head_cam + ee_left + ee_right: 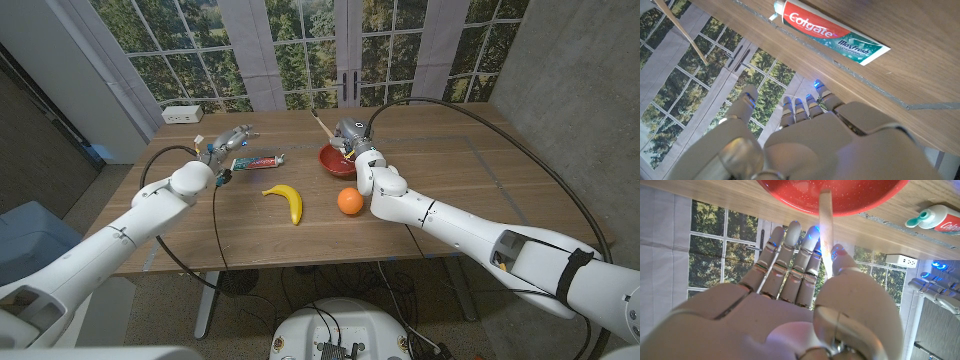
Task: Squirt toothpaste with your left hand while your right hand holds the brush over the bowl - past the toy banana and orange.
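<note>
Toothpaste (258, 160) lies flat, left of the bowl (334, 160); left hand (224, 143) hovers beside it, fingers apart, empty. Soft, light, slippery tube: grasp mid-body. Right hand (349, 137) grips the brush (325, 126) over the bowl.

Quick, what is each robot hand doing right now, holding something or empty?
Left hand: open, empty, near the toothpaste tube on the table.
Right hand: holding the toothbrush over the red bowl.
</note>
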Tool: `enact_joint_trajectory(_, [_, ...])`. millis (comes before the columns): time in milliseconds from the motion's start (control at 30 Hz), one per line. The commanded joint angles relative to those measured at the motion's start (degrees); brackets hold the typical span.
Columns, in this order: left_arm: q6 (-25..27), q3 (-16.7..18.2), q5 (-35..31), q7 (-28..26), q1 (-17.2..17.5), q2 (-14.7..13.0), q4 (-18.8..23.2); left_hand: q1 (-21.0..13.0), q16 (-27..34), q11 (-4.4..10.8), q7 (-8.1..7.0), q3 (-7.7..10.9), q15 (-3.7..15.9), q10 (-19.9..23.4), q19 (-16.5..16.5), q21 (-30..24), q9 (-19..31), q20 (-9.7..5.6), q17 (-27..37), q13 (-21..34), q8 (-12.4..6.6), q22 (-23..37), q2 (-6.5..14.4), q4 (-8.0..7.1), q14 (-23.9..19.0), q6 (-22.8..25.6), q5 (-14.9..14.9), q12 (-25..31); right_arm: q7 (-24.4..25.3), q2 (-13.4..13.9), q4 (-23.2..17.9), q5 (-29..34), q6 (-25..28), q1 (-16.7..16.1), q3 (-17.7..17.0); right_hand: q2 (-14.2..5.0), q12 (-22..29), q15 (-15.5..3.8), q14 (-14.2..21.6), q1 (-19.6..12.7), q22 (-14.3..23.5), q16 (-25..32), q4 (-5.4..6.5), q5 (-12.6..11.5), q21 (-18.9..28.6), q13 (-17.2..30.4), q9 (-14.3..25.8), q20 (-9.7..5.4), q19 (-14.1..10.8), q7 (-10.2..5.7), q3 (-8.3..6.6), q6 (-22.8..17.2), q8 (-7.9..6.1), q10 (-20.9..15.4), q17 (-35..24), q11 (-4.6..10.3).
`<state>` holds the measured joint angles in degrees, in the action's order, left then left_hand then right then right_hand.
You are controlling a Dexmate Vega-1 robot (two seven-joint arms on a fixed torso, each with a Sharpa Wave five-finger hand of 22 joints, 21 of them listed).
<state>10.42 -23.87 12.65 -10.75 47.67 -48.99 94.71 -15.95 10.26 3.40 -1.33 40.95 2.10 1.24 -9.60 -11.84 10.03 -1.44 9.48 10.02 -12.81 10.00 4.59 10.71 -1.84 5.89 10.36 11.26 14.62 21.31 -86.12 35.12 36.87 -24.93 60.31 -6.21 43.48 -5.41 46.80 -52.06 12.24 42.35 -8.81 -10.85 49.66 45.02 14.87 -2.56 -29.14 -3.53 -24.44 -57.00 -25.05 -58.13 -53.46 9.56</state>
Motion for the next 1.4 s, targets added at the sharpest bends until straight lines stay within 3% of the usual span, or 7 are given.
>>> enact_joint_trajectory(33, [10.21,-1.91,-4.9,0.25,-1.73,-3.91,5.0,-2.03,0.61,0.36,-0.7,0.25,0.13,1.27,-1.27,-0.48,0.16,0.24,0.12,0.24,-0.6,0.09,-0.43,0.52,-1.6,1.4,-0.22,0.63,0.28,-0.22,-0.87,0.8,-0.16,-0.85,-0.63,-2.97,0.2,-7.13,0.74,-2.53,0.1,-0.5,0.95,-0.59,0.76,-0.03,0.17,-4.12,0.28,-0.79,-0.86,-1.54,-0.2,-0.45,-0.46,2.07])
enact_joint_trajectory(533, [18.99,-6.74,-11.58,6.0,-6.71,-6.96,7.33,-7.33,0.5,1.62,-2.31,0.42,0.59,4.28,-3.49,-0.49,0.2,0.48,0.13,0.29,-1.4,0.05,-2.82,0.62,-4.07,5.03,-0.12,0.87,0.88,-0.63,-1.62,1.29,0.26,-1.76,-0.94,-2.9,0.12,-7.11,1.0,-2.48,-0.04,-1.0,1.01,-0.57,1.62,0.21,0.11,-4.13,0.61,-0.79,-0.95,-1.69,-0.22,-0.47,-1.56,2.14])
enact_joint_trajectory(933, [20.59,-10.69,-16.97,11.91,-10.36,-8.4,6.73,-11.28,0.37,2.08,-2.74,0.43,0.9,5.07,-4.54,-0.35,0.23,0.2,0.14,0.32,-1.09,0.07,-4.33,0.54,-5.25,5.38,0.05,0.59,1.14,-1.02,-1.98,1.71,0.66,-2.11,-0.83,-2.84,-0.05,-7.03,1.14,-2.28,-0.16,-1.45,1.14,-0.55,2.27,0.13,0.08,-4.08,0.9,-0.83,-0.98,-1.62,-0.18,-0.67,-2.38,2.07])
enact_joint_trajectory(1067, [19.91,-12.25,-18.91,14.36,-12.36,-8.03,5.18,-14.56,0.22,2.72,-3.19,-0.02,1.77,6.32,-5.15,-0.19,0.26,-0.79,0.15,0.32,-2.03,0.1,-5.97,0.51,-5.92,8.6,0.02,0.53,1.14,-1.12,-2.07,1.81,0.48,-2.08,-0.73,-2.8,-0.14,-7.05,1.19,-2.29,-0.21,-1.61,1.1,-0.55,2.51,-0.01,0.05,-4.11,0.97,-0.79,-1.03,-1.69,-0.19,-0.8,-2.67,1.93])
enact_joint_trajectory(1267, [20.26,-14.59,-23.28,17.0,-14.66,-7.74,4.53,-16.89,0.35,3.34,-3.28,-0.54,2.56,7.81,-5.72,-0.17,0.27,-1.36,0.15,0.32,-1.93,0.12,-7.2,0.43,-6.92,8.97,-0.01,0.69,1.36,-1.14,-2.51,2.02,0.87,-2.38,-0.85,-2.8,-0.08,-7.02,1.32,-2.23,-0.29,-1.9,1.14,-0.54,2.94,0.25,-0.02,-4.11,1.06,-0.74,-1.09,-1.84,-0.21,-0.87,-3.18,2.09])
enact_joint_trajectory(1333, [20.69,-15.39,-24.98,17.87,-15.4,-7.63,4.47,-18.05,0.51,3.59,-3.6,-0.72,2.66,8.5,-5.87,-0.12,0.29,-1.25,0.16,0.33,-2.03,0.13,-7.6,0.4,-7.72,9.48,-0.03,0.74,1.57,-1.14,-2.68,2.1,1.05,-2.55,-0.93,-2.81,-0.13,-7.06,1.38,-2.25,-0.31,-1.95,1.12,-0.54,3.06,0.17,-0.04,-4.04,1.05,-0.68,-1.13,-1.85,-0.19,-0.93,-3.31,2.07])
enact_joint_trajectory(1400, [21.46,-16.22,-27.12,18.16,-15.9,-7.51,4.69,-19.66,0.77,3.58,-3.91,-0.98,2.73,9.83,-6.12,-0.11,0.28,-0.05,0.19,0.36,-2.0,0.16,-8.05,0.33,-9.15,9.85,-0.07,0.95,1.57,-1.08,-2.85,2.09,1.13,-2.67,-1.0,-2.79,-0.15,-7.04,1.42,-2.23,-0.33,-2.01,1.12,-0.54,3.15,0.25,-0.05,-4.07,1.13,-0.74,-1.13,-1.8,-0.17,-0.83,-3.44,2.07])
